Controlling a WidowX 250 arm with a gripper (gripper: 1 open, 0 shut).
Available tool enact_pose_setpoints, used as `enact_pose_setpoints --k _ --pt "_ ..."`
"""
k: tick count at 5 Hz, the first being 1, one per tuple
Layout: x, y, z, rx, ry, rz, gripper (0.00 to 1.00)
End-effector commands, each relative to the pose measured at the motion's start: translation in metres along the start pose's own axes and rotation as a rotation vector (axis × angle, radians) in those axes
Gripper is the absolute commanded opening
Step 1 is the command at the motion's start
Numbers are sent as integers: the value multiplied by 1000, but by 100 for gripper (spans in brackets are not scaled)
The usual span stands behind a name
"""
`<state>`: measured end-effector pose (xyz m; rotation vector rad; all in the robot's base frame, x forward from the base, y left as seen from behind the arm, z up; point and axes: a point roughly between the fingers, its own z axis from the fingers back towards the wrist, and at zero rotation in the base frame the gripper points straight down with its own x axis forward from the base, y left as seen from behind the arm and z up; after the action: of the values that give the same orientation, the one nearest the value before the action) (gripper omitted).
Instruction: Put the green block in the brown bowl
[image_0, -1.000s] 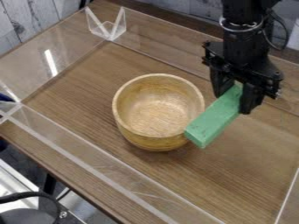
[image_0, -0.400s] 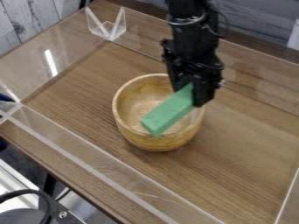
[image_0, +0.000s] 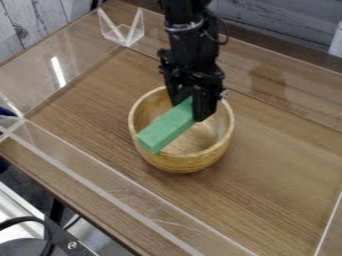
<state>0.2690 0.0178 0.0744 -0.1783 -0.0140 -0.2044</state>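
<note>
One bright green rectangular block (image_0: 168, 128), pinched in the black end effector (image_0: 190, 102), has been carried left from beside the round tan wooden bowl (image_0: 210, 152) to over its opening; release seems next.

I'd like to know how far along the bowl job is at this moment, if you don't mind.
The green block is already picked up and over the brown bowl. In hand: the hand grips its upper end. Left: apparently just lowering it, if needed, and letting go.
</note>
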Motion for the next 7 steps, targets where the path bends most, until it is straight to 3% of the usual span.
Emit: enact_pose_setpoints --k 1,2,4,6,7 --pt "10 10 9 40 -21 12 0" --pt "12 15 4 57 16 29 0" --pt "7 22 -14 86 34 -5 0" --pt "12 14 -11 56 80 -54 0" --pt "15 18 -8 32 84 -48 0"
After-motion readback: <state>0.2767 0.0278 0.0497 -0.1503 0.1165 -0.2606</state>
